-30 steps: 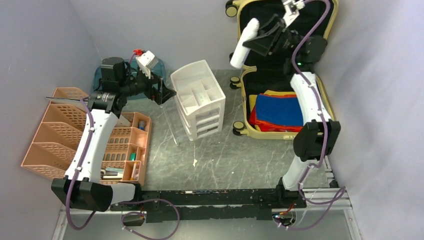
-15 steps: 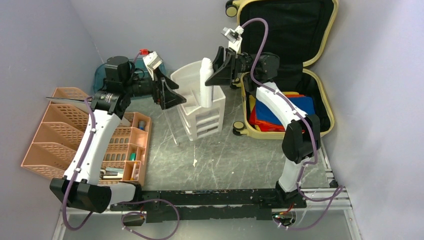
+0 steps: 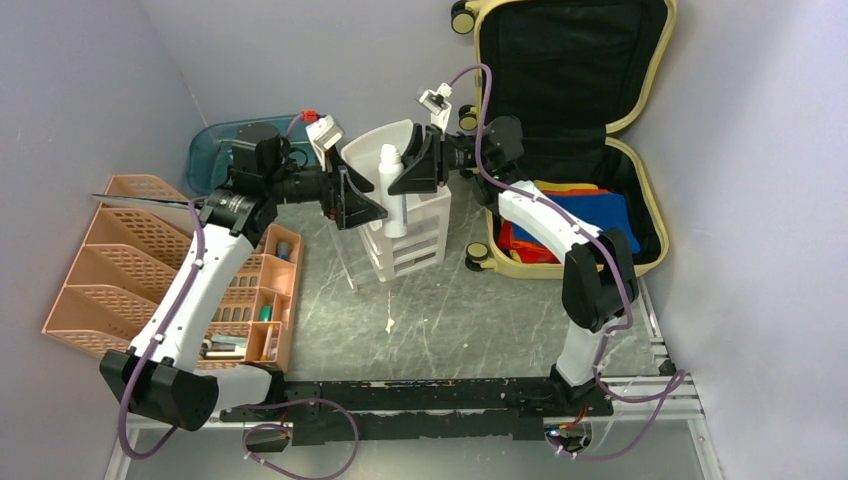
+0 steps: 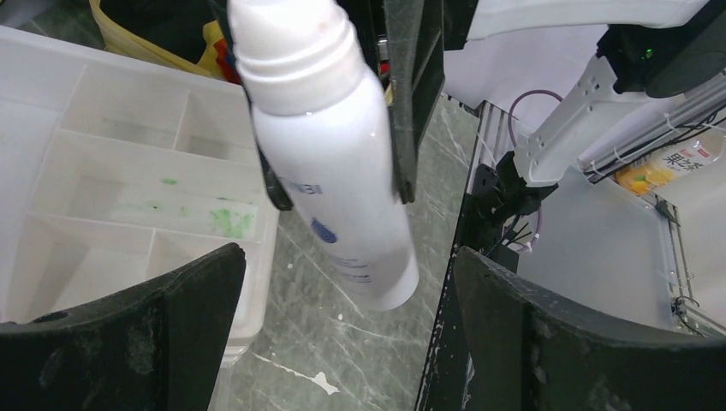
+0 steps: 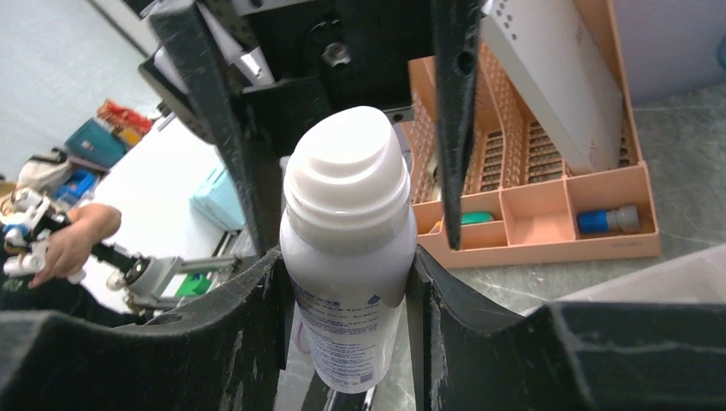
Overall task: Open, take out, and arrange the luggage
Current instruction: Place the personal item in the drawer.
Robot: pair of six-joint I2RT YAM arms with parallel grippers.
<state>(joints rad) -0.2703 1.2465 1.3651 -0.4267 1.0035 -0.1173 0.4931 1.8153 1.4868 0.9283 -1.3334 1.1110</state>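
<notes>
The luggage (image 3: 570, 60) lies open at the back right, its black-lined lid leaning on the wall. Folded red, blue and yellow cloths (image 3: 590, 215) fill its base. My right gripper (image 3: 403, 178) is shut on a white bottle (image 3: 392, 190) and holds it upright over the front of the white drawer unit (image 3: 420, 245). In the right wrist view the pads (image 5: 257, 317) press on both sides of the bottle (image 5: 347, 248). My left gripper (image 3: 368, 203) stands open facing it. Its fingers (image 4: 137, 334) flank the lower end of the bottle (image 4: 334, 163) with a gap on each side.
A peach organiser basket (image 3: 120, 290) with small items fills the left side. A teal tray (image 3: 215, 150) sits behind the left arm. The drawer unit's top tray (image 4: 111, 171) has several empty compartments. Grey walls close in on the left, back and right.
My right arm swung the bottle from in front of the luggage lid leftward and down to the drawer unit. My left gripper moved right to meet it, still open.
</notes>
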